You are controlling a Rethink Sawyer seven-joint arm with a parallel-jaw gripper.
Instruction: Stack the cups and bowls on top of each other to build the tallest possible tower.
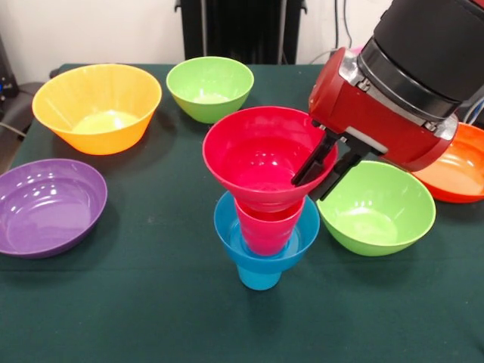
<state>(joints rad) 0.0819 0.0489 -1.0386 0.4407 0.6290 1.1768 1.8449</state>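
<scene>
Gripper pinches the pink bowl's right rim, one finger inside, one outside. Bowl sits on the red cup, atop the blue bowl and sky-blue cup. I'd level it, open slowly, lift straight up.

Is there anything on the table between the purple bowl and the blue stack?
Nothing: in the front view, only bare green table lies between the purple bowl and the tower.
</scene>
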